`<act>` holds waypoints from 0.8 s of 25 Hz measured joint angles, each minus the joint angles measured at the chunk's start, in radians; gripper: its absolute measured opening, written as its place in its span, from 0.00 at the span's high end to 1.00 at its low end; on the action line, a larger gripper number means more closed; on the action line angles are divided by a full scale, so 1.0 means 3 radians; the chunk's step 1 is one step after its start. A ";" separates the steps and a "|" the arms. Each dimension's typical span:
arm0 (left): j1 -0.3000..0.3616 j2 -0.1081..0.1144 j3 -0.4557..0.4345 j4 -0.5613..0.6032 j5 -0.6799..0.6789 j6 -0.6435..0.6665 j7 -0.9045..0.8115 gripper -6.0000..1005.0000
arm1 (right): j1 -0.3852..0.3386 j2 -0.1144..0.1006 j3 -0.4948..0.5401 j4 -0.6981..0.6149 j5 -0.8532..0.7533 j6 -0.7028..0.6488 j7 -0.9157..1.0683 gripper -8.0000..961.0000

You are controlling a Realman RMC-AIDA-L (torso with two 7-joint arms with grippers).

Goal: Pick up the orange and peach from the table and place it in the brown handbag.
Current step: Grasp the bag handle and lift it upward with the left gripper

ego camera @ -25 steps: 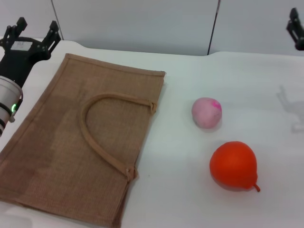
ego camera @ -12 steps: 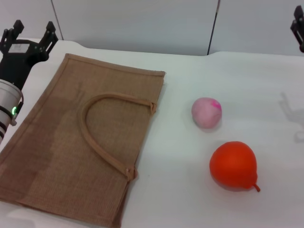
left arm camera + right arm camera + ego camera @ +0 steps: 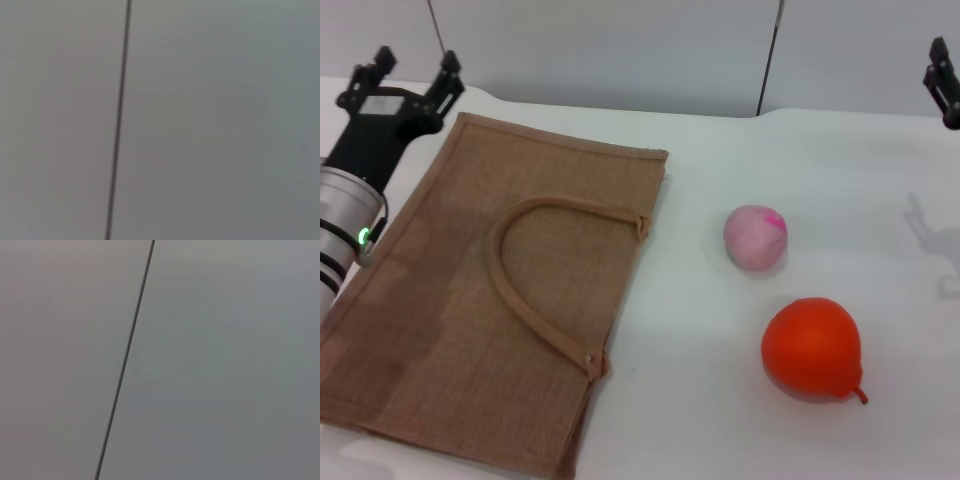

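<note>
The left gripper hovers fingers apart and empty above the far left corner of the handbag, which lies flat on the table, with peach and orange toward the right edge.

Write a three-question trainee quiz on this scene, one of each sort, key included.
1. True or false: the peach lies inside the brown handbag.
2. Which fruit sits nearer the robot? A) the orange B) the peach
3. Fill in: the left tool hovers at the handbag's far ____ corner.

Key: 1 false, it rests on the table beside the flat bag; 2 A; 3 left.
</note>
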 joint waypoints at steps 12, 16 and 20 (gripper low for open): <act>-0.0033 0.0020 0.0007 0.0352 0.1042 0.0346 -0.0600 0.25 | 0.0021 -0.0015 0.0000 -0.0003 0.0000 0.0416 -0.0006 0.20; -0.0025 0.0020 0.0007 0.0744 0.1571 0.0544 -0.1327 0.26 | 0.0023 -0.0019 0.0000 -0.0008 -0.0003 0.0433 -0.0008 0.20; 0.0011 -0.0001 0.0006 0.1193 0.2137 0.0540 -0.2094 0.27 | 0.0022 -0.0019 -0.0005 -0.0002 -0.0004 0.0435 -0.0009 0.20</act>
